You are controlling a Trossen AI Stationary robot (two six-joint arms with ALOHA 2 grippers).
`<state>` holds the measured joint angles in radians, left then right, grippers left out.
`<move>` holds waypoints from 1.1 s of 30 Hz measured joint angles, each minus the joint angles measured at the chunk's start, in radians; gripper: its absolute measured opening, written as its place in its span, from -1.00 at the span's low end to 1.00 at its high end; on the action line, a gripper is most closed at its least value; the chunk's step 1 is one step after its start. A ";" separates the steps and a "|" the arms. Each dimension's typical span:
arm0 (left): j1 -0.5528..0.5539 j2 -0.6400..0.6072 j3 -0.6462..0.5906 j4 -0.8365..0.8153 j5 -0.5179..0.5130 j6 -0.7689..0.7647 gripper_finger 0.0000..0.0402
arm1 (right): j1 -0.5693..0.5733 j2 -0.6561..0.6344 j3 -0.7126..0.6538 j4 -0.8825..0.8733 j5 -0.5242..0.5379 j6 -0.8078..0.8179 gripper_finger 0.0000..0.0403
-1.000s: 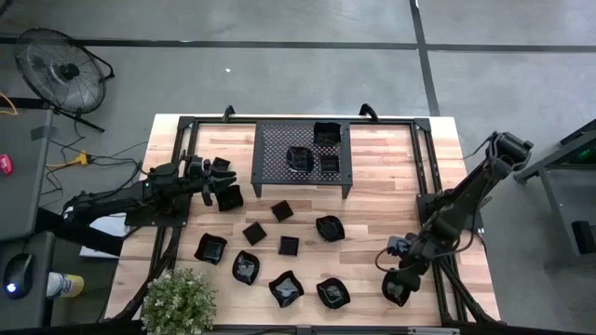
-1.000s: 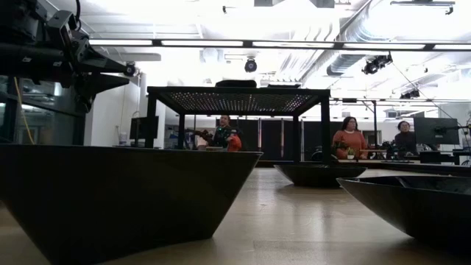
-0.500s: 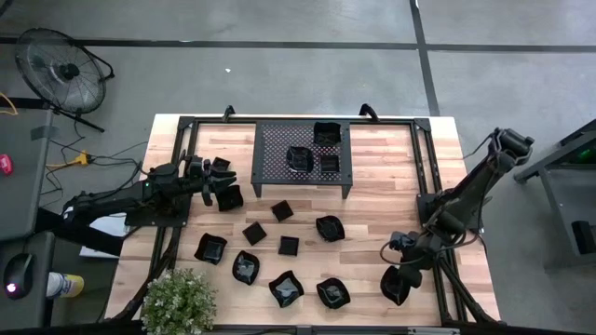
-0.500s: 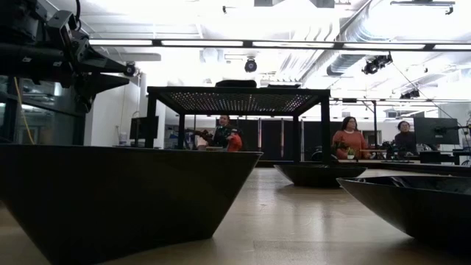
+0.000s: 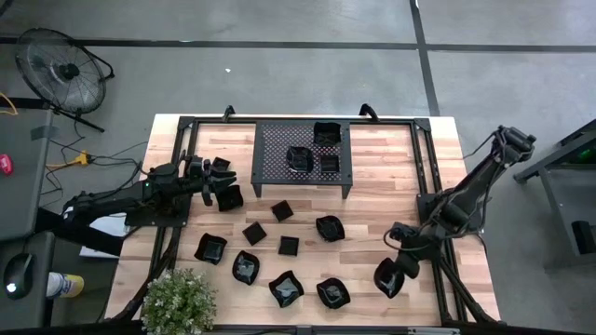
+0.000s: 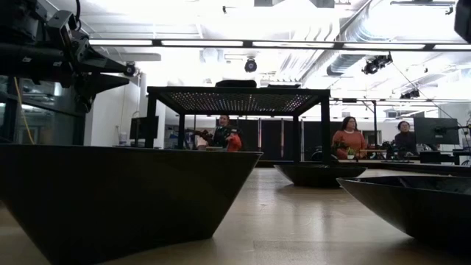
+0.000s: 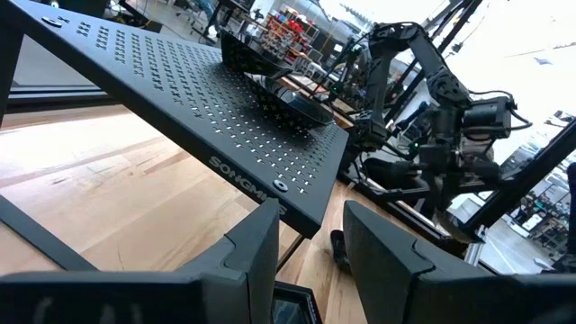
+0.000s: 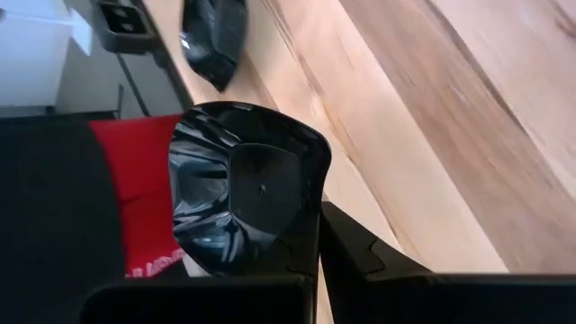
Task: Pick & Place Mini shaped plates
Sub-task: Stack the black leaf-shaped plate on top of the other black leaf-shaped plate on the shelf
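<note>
We start big: the wooden worktop [image 5: 382,177], and on its far middle the black perforated rack [image 5: 303,158], where three mini plates already sit. The rest lie scattered on the bare wood in front of it, toward the near edge.

Over on the left, our left pincer [image 5: 222,180] hangs by the rack's left end. Its fingers [image 7: 256,247] stand a narrow gap apart with nothing between them, and it looks to be waiting.

Now the action: our right pincer [image 5: 399,265] is at the near right of the worktop, and it's clamped on a wavy-rimmed mini plate [image 8: 247,202]. The dish is tilted up on edge, its hollow facing the wrist camera, the wood showing clear behind it. We'd say it's lifted, mid-carry.

What does the coming move turn on? The rack lies far and to the left of that held plate, clear across the scattered dishes. The right arm alone has a dish, so we reckon it must swing far-left and level the plate before letting go.
</note>
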<state>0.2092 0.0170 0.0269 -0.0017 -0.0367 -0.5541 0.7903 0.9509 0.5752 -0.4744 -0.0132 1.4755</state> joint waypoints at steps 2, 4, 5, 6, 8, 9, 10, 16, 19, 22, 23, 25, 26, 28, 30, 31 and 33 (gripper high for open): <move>0.000 0.000 0.000 0.000 0.000 0.000 -0.38 | -0.025 -0.014 0.013 -0.012 0.000 -0.027 -1.00; 0.000 0.000 0.000 0.000 0.000 0.000 -0.38 | -0.053 -0.020 0.046 -0.033 0.010 -0.077 -1.00; 0.000 0.000 0.000 0.000 0.000 0.000 -0.38 | -0.067 -0.023 0.065 -0.056 0.015 -0.101 -1.00; 0.000 0.000 0.000 0.000 0.000 0.000 -0.38 | -0.080 -0.024 0.084 -0.083 0.020 -0.124 -1.00; 0.000 0.000 0.000 0.000 0.000 0.000 -0.38 | -0.109 -0.024 0.122 -0.120 0.018 -0.174 -1.00; 0.000 0.000 0.000 0.000 0.000 0.000 -0.38 | -0.123 -0.024 0.140 -0.137 0.016 -0.194 -1.00; 0.000 0.000 0.000 0.000 0.000 0.000 -0.38 | -0.139 -0.023 0.157 -0.158 0.014 -0.211 -1.00; 0.000 0.000 0.000 0.000 0.000 0.000 -0.38 | -0.257 0.005 0.274 -0.270 0.023 -0.305 -1.00; 0.000 0.000 0.000 0.000 0.000 0.000 -0.38 | -0.313 0.044 0.343 -0.307 0.023 -0.345 -1.00; 0.000 0.000 0.000 0.000 0.000 0.000 -0.38 | -0.361 0.097 0.415 -0.327 0.020 -0.398 -1.00; 0.000 0.000 0.000 0.000 0.000 0.000 -0.38 | -0.377 0.115 0.439 -0.329 0.019 -0.416 -1.00; 0.000 0.000 0.000 0.000 0.000 0.000 -0.38 | -0.407 0.150 0.483 -0.338 0.023 -0.444 -1.00; 0.000 0.000 0.000 0.000 0.000 0.000 -0.38 | -0.422 0.166 0.504 -0.337 0.028 -0.458 -1.00; 0.000 0.000 0.000 0.000 0.000 0.000 -0.38 | -0.451 0.198 0.543 -0.336 0.033 -0.485 -1.00; 0.000 0.000 0.000 0.000 0.000 0.000 -0.38 | -0.479 0.229 0.573 -0.335 0.032 -0.513 -1.00; 0.000 0.000 0.000 0.000 0.000 0.000 -0.38 | -0.493 0.242 0.584 -0.333 0.030 -0.526 -1.00; 0.000 0.000 0.000 0.000 0.000 0.000 -0.38 | -0.523 0.271 0.605 -0.328 0.016 -0.548 -1.00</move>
<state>0.2091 0.0170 0.0269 -0.0017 -0.0368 -0.5542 0.2677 1.2216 1.1804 -0.8026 0.0024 0.9277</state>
